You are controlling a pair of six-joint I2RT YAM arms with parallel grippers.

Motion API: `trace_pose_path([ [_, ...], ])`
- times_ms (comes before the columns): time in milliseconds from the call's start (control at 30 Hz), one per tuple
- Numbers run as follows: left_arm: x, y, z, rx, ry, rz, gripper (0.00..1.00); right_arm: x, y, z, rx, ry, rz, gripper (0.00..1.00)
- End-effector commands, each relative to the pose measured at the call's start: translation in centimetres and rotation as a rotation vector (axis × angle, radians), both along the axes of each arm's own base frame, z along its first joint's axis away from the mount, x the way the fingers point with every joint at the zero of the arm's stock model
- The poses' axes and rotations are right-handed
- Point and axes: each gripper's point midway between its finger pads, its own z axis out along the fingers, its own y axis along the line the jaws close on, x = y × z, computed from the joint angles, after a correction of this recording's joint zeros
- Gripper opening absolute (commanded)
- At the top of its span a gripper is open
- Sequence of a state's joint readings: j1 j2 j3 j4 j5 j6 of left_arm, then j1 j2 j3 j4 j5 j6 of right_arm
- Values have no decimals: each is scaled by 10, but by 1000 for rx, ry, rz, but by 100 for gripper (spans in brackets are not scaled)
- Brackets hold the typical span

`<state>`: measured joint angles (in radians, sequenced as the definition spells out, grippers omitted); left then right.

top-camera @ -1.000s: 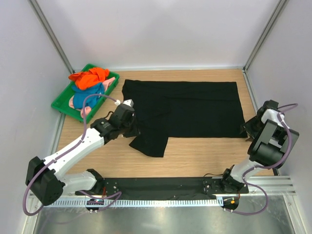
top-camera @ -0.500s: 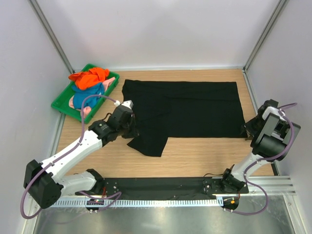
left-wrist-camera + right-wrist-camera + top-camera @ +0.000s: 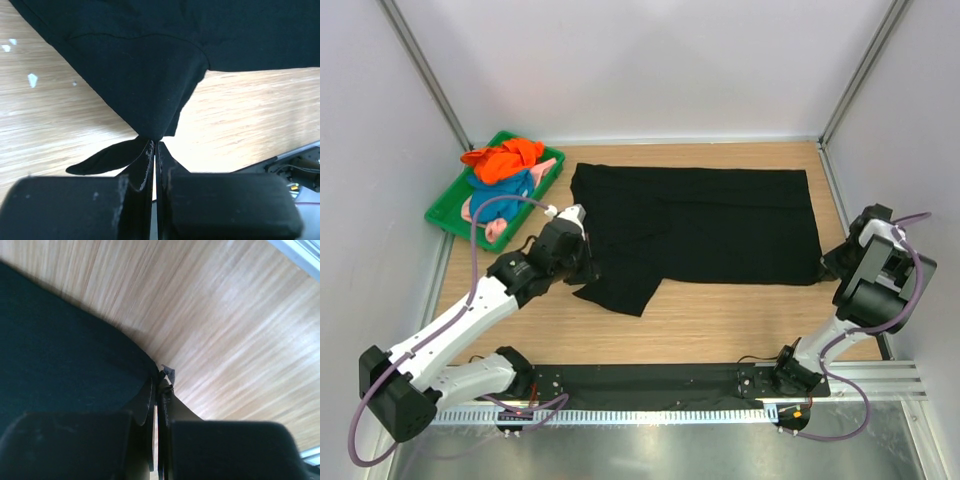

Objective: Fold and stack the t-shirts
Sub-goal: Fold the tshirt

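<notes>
A large black t-shirt (image 3: pixel 720 225) lies spread flat across the table, with a loose flap reaching toward the near edge. My left gripper (image 3: pixel 582 265) is shut on the shirt's left part. In the left wrist view the cloth (image 3: pixel 150 65) bunches into the closed jaws (image 3: pixel 156 143). My right gripper (image 3: pixel 827 262) is at the shirt's near right corner. In the right wrist view it (image 3: pixel 160 379) is shut on the hem (image 3: pixel 50 355), and a tiny light-blue mark (image 3: pixel 168 373) pokes out. An orange t-shirt (image 3: pixel 505 160), a blue one (image 3: pixel 508 190) and a pink one (image 3: pixel 496 226) lie heaped at the far left.
The heap sits in a green tray (image 3: pixel 448 218) by the left wall. Bare wood (image 3: pixel 740 315) runs between the black shirt and the metal rail (image 3: pixel 650 410) at the near edge. Walls close in the left, right and far sides.
My right gripper has closed on the black shirt's near right corner. My left gripper, still shut, has drawn the shirt's left flap a little to the left.
</notes>
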<state>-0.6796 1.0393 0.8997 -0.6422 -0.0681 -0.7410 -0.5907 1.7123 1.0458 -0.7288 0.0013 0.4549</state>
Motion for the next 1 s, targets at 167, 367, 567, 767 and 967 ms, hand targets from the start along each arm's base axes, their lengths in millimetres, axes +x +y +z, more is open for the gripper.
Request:
trace_pose_path([
  [167,31,11,43,72,-129,68,0,16,-7,51,-42,-98,4,1],
  [367,53,12,55,77,-131,101,0,31,-6,59,-15,-149,-8,1],
  [567,88,15,76,63,-155,137,0,51,-12,71,-17,-178,5,2],
  [767,142,28,87,44,-133,183,0,90,-7,80,-24,-204,64,1],
  [967,180,25,70,44,-69,175,0,125,-5,76,-11,-201,109,1],
])
